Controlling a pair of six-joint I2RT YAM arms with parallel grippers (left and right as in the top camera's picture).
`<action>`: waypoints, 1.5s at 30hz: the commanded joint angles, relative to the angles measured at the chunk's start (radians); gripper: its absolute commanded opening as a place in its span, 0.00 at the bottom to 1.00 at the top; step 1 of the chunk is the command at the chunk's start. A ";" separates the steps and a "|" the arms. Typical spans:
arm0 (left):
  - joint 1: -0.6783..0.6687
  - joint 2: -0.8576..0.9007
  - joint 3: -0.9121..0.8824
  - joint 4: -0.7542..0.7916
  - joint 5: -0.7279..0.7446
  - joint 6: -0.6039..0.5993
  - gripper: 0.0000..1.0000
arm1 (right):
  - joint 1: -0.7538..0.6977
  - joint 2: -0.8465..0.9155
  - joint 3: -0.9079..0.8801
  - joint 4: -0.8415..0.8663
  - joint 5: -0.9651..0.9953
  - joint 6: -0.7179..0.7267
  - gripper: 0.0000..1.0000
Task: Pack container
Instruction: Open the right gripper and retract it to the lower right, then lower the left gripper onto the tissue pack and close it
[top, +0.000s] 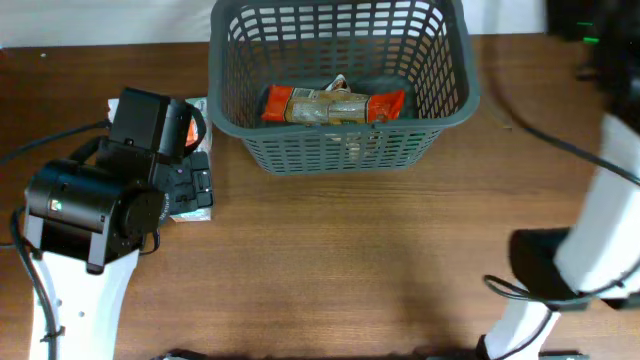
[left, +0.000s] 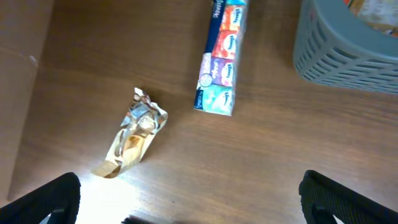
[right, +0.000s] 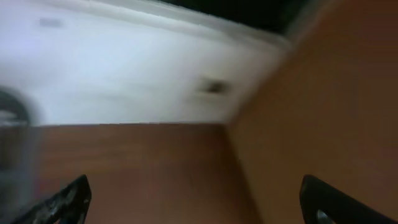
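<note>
Blurred view: wide-spread fingers (right: 68, 199) frame the brown table (right: 137, 168) – white surface (right: 124, 68) beyond.

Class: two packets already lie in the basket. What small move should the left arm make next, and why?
Probably lower the open left gripper onto the crinkled gold packet: it lies loose on the table, nearest the gripper, outside the basket, with the tissue pack beyond.

One basket (top: 300, 150), one tissue pack (left: 221, 62), three packets (top: 333, 105).

Blurred all over in the right wrist view. Cropped at the left wrist frame's top edge: container (left: 348, 56), tissue pack (left: 221, 62). Overhead, probably that pack, mostly hidden under left arm (top: 90, 200).
</note>
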 joint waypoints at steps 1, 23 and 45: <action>0.006 0.002 -0.003 0.002 0.019 -0.013 0.99 | -0.193 -0.062 0.014 -0.067 0.004 0.190 0.99; 0.373 0.011 -0.003 0.132 0.583 0.392 0.99 | -0.534 -0.022 -0.309 -0.190 -0.302 0.223 0.99; 0.468 0.554 -0.003 0.359 0.433 0.348 0.99 | -0.534 -0.022 -0.321 -0.190 -0.302 0.223 0.99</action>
